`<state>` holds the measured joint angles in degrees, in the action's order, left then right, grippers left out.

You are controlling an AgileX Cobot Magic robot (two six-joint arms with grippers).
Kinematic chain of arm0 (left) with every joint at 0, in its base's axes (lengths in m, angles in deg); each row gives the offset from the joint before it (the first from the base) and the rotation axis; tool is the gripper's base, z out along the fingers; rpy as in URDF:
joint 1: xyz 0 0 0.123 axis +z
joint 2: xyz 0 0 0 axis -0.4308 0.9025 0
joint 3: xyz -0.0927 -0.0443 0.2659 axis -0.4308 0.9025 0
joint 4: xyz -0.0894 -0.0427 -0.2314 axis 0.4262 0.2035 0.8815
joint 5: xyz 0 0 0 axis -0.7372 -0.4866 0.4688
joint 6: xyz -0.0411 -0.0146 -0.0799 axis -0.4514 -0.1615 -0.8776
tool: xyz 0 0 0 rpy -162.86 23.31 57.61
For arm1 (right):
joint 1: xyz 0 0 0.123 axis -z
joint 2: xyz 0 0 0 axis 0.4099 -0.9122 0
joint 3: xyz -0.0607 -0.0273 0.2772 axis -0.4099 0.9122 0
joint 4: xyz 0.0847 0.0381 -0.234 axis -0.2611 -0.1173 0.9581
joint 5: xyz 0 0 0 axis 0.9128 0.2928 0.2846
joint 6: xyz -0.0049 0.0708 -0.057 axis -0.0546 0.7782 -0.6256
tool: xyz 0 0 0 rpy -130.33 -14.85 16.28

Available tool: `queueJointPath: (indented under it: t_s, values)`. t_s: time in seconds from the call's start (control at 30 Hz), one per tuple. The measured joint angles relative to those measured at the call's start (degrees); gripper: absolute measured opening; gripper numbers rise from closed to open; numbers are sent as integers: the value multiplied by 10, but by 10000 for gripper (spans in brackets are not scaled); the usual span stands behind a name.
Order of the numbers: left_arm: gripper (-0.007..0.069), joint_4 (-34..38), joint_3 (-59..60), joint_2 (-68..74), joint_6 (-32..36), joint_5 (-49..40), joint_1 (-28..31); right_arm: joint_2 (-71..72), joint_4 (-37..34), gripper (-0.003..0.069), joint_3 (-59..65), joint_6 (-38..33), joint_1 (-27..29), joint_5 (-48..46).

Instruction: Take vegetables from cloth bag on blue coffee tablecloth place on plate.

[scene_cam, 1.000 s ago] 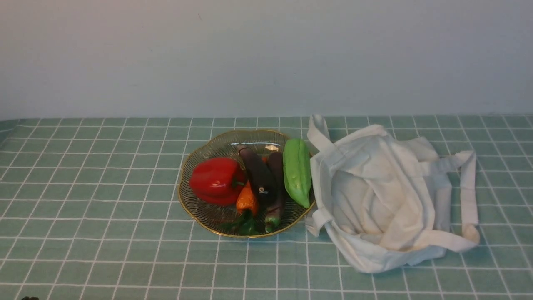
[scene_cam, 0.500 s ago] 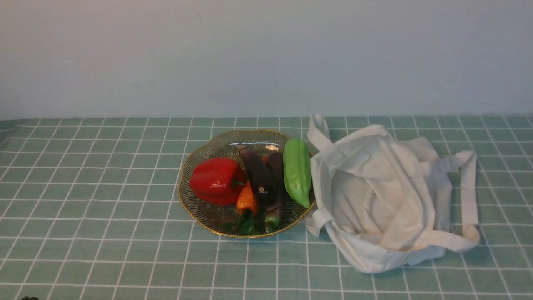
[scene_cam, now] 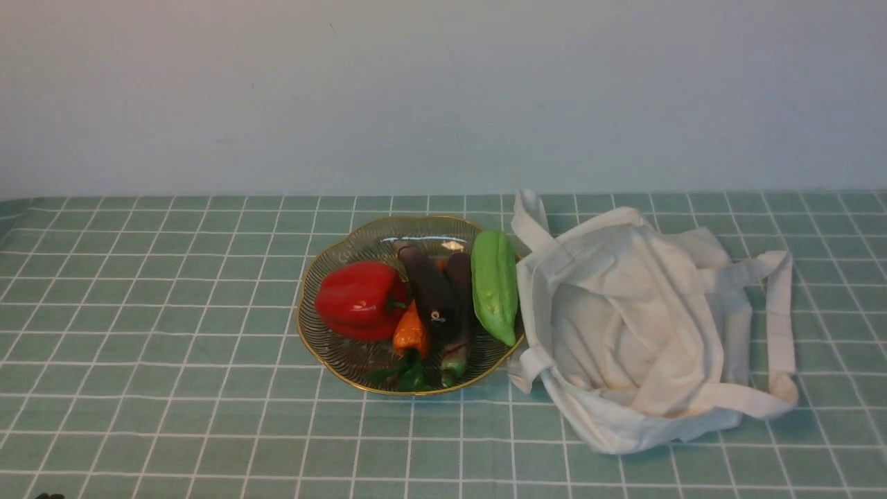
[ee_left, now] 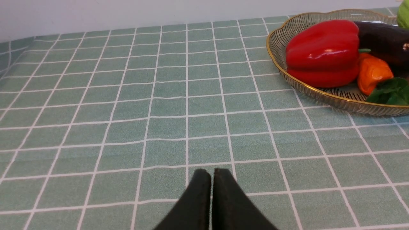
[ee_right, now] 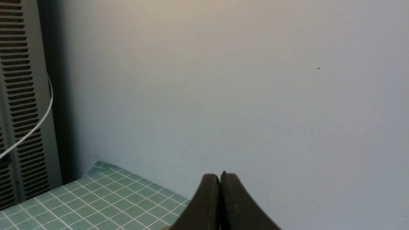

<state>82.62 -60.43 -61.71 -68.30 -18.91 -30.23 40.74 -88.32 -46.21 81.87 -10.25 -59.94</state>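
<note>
Green checked tablecloth [scene_cam: 173, 312] carries the plate [scene_cam: 360, 239], where the gourd [scene_cam: 494, 284] lies on the right side just beside the slumped bag [scene_cam: 637, 326]; my left pincer [ee_left: 211, 179] and right pincer [ee_right: 219, 182] are clenched empty, so I judge nothing left but parking.

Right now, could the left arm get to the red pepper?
Probably yes: only bare tablecloth lies between the shut left gripper and the pepper on the plate.

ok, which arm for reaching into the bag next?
Right, probably. The bag lies on the robot's right; the left gripper is shut, with the plate between it and the bag. Right gripper is shut, aimed at the wall.
</note>
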Motion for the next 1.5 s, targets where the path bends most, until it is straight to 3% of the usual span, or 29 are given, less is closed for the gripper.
queueJointPath:
  t_s: [0.43, 0.87, 1.27, 1.5]
  values:
    - [-4, 0, 0, 0, 0, 0, 0, 12, 18, -15, 26, 0, 3, -17]
    - [-4, 0, 0, 0, 0, 0, 0, 216, 26, -15, 330, 15, 199, -32]
    - [-4, 0, 0, 0, 0, 0, 0, 286, 28, -15, 382, 17, 267, -71]
    - [-4, 0, 0, 0, 0, 0, 0, 286, 32, -15, 381, 16, 277, -79]
